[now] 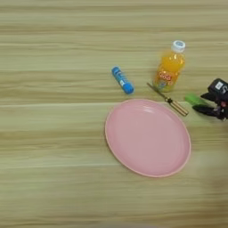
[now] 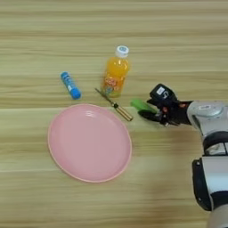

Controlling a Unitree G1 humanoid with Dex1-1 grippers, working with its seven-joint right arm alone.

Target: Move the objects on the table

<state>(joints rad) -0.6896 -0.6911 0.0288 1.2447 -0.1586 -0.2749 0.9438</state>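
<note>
I'm opening the gripper [image 2: 150, 108] around the green bar [image 2: 140, 105] at center right; plate [image 2: 58, 147] holding nothing yet.

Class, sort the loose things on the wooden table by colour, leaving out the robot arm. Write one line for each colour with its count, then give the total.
Orange: 1, the drink bottle
Blue: 1, the small tube
Pink: 1, the plate
Green: 1, the flat bar
Gold and metal: 1, the thin tool
Total: 5
</note>
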